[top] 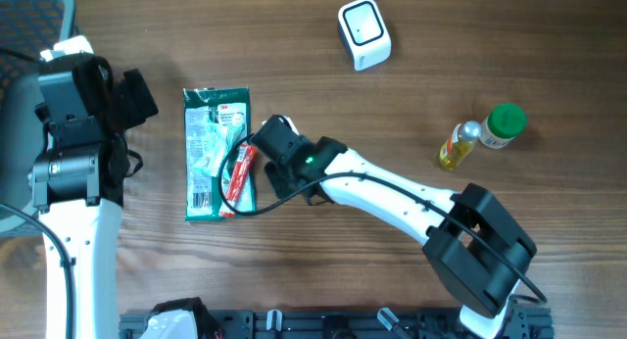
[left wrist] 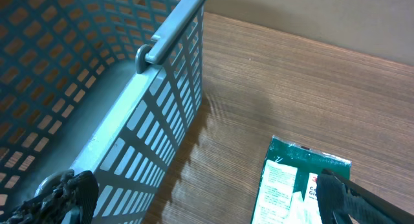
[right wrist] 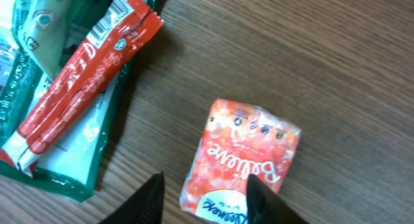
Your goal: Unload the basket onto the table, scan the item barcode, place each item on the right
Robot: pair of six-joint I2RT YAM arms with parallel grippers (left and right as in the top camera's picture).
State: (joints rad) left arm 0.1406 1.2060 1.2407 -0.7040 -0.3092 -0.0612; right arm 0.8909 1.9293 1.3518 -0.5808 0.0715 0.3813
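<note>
The right jaws stood partly open, gripping nothing, astride the near end of the red pouch [right wrist: 242, 153]. The pouch lay flat on the desk [right wrist: 336, 68] beside a red stick pack [right wrist: 84, 75] on a green packet [top: 206, 153]. The left jaws gaped wide and empty by the basket [left wrist: 97, 88].

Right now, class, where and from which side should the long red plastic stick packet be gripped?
Grip the long red plastic stick packet mid-length from above, pinching across its narrow width: it lies flat on the green flat packet, so sideways approaches would probably snag.
</note>
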